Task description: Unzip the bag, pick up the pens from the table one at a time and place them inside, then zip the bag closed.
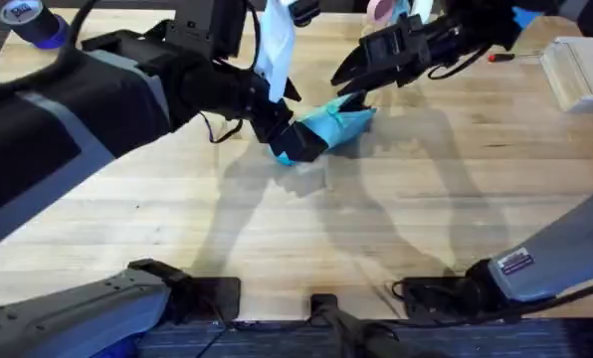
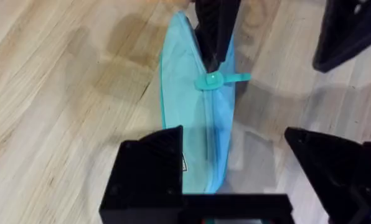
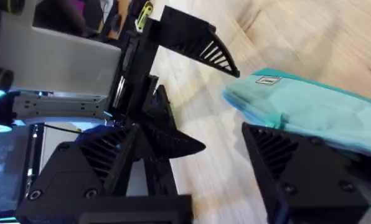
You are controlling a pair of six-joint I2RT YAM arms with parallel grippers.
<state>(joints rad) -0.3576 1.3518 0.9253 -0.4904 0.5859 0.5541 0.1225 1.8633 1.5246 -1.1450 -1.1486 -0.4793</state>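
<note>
On the pale wood table (image 1: 277, 229) we see the bag (image 1: 328, 127) mid-table, far side. Left gripper (image 2: 235, 180) spread wide over its near end — both fingers clear above fabric. Beyond, teal pull (image 2: 223, 79), w/ right gripper (image 1: 348, 72) open at the bag's far end.

Turquoise bag (image 2: 195, 124) with teal pull (image 2: 221, 79), black end effectors, pale wooden table (image 1: 277, 229).
</note>
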